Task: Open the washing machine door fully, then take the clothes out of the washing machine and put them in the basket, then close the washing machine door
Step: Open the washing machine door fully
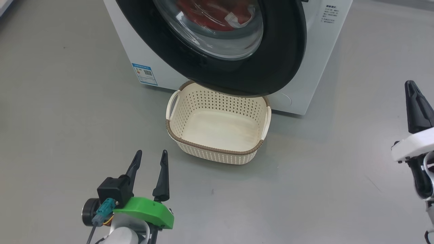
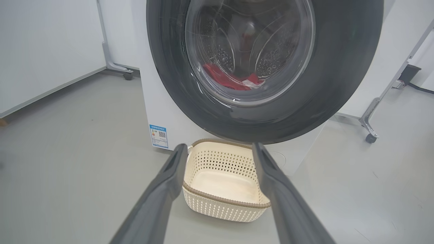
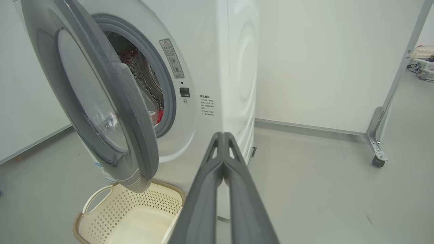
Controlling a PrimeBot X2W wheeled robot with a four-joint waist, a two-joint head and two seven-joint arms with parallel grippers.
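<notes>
The left tool (image 1: 151,153) was held spread near the cream perforated plastic basket (image 1: 217,149); the right tool (image 1: 410,84) was pressed together.

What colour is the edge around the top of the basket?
Brown, with a woven look, around the cream basket. The head view shows it best.

Head camera, my reading. The washing machine (image 1: 318,51) stands at 12 o'clock on the grey floor (image 1: 67,118). Its door (image 1: 288,51) shows a black rim, with the glass bulging towards me. Through the glass I see the clothes (image 1: 217,13), red with a white patch, possibly a label; glare blurs it.

The basket (image 1: 217,150) sits at the door's 6 o'clock, bare bottom showing, its far rim hidden behind the door's lower edge. A blue sticker (image 1: 144,74) is at the basket's 10 o'clock.

The left gripper (image 1: 151,153) is at 7 o'clock, fingers spread, near the basket's rim but apart from it. The right gripper (image 1: 411,84) is at 3 o'clock, fingers pressed together.
</notes>
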